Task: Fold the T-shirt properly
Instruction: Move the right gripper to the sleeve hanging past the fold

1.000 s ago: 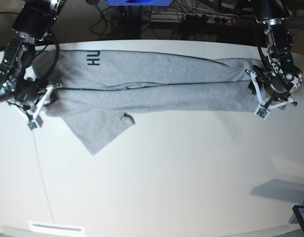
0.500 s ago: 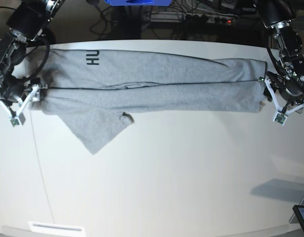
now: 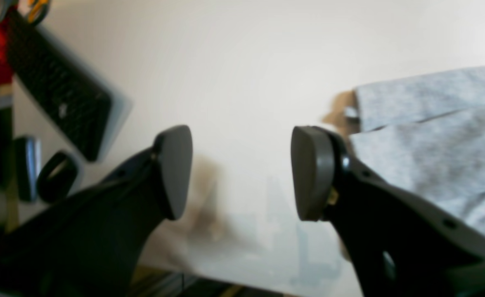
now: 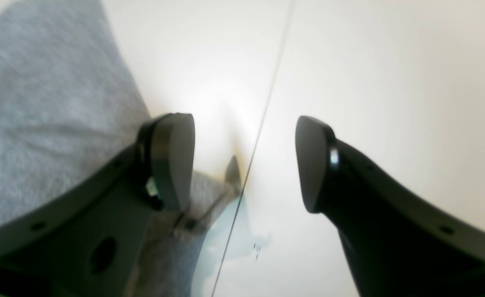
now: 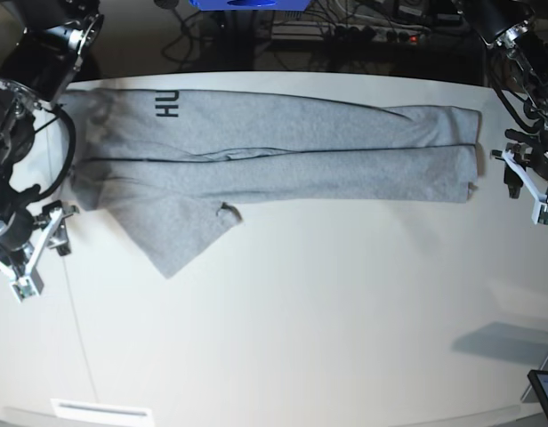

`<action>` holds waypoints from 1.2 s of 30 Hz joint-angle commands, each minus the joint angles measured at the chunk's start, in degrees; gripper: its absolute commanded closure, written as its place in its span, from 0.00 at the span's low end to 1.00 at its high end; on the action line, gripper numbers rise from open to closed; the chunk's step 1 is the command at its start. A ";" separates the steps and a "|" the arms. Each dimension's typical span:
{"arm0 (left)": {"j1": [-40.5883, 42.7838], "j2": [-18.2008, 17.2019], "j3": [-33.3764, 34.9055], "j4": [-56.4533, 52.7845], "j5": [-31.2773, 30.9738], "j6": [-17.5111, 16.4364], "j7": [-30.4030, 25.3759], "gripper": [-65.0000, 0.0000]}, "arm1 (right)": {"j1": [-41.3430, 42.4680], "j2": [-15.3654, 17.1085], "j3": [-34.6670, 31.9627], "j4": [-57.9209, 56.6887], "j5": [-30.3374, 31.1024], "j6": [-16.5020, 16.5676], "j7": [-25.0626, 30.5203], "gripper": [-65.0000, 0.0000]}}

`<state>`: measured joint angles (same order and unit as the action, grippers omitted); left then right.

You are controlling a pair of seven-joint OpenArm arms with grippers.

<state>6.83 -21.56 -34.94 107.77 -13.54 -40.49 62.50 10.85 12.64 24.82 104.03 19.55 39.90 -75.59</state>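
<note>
The heather-grey T-shirt (image 5: pixel 274 151) lies stretched in a long band across the far side of the white table, with black letters "HU" (image 5: pixel 168 105) near its left end and a flap (image 5: pixel 176 236) hanging toward the front. My left gripper (image 5: pixel 529 189) is open and empty, just off the shirt's right end. In the left wrist view, the left gripper (image 3: pixel 242 173) has its jaws apart over bare table, with the shirt's edge (image 3: pixel 432 132) to the right. My right gripper (image 5: pixel 34 253) is open and empty, in front of the shirt's left end. In the right wrist view, the right gripper (image 4: pixel 242 161) has the shirt (image 4: pixel 40 103) at its left.
A thin seam line (image 5: pixel 74 311) runs across the table on the left and shows in the right wrist view (image 4: pixel 263 119). A tablet corner (image 5: pixel 545 389) sits at the front right and a white strip (image 5: pixel 100 410) at the front left. Cables and a power strip (image 5: pixel 372 31) lie behind the table.
Both grippers have let go of the shirt's ends and drawn outward. The right gripper has also moved toward the front. The shirt has settled flat.
</note>
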 commanded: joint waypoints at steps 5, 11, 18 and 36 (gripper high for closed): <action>-0.81 -1.69 -0.62 1.47 -0.04 0.49 -0.74 0.42 | 5.63 0.85 -7.54 -4.64 0.36 0.10 1.26 0.43; -0.81 -1.69 -2.56 1.20 -0.04 0.49 -0.83 0.42 | 10.20 -0.38 -14.49 -21.17 0.54 0.10 7.15 0.43; -0.81 -2.66 -2.47 0.32 -0.04 0.49 -0.92 0.42 | 14.25 -1.96 -16.95 -33.65 0.80 0.10 10.05 0.43; -0.81 -2.75 -2.03 -1.61 -0.04 0.49 -0.92 0.42 | 19.61 -5.22 -16.69 -49.83 0.98 0.10 12.60 0.31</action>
<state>6.50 -23.18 -36.71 105.45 -13.58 -40.40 62.35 29.32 7.31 8.23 53.82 20.23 39.86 -62.39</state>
